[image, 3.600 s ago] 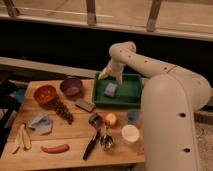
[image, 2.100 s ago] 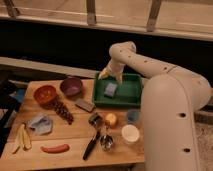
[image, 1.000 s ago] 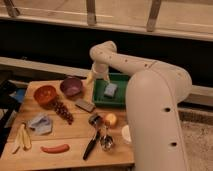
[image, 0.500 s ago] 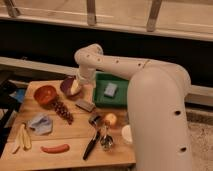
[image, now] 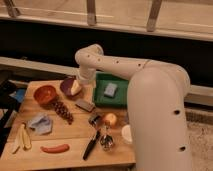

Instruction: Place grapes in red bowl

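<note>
The grapes (image: 63,111), a dark reddish-purple bunch, lie on the wooden table just below and right of the red bowl (image: 45,94), not in it. The red bowl stands at the table's back left, with the purple bowl (image: 67,86) right beside it. My gripper (image: 75,88) hangs over the purple bowl's right side, behind and to the right of the grapes and apart from them. The white arm reaches in from the right and hides part of the table's right edge.
A green tray (image: 119,100) holding a grey-blue sponge (image: 110,90) sits at the back right. A grey cloth (image: 40,123), a banana (image: 22,137), a red-orange sausage (image: 55,148), a black-handled utensil (image: 91,145), an orange fruit (image: 110,119) and a white cup (image: 127,134) lie nearer the front.
The arm has swung left, from above the green tray to above the purple bowl. The grapes and the bowls have not moved.
</note>
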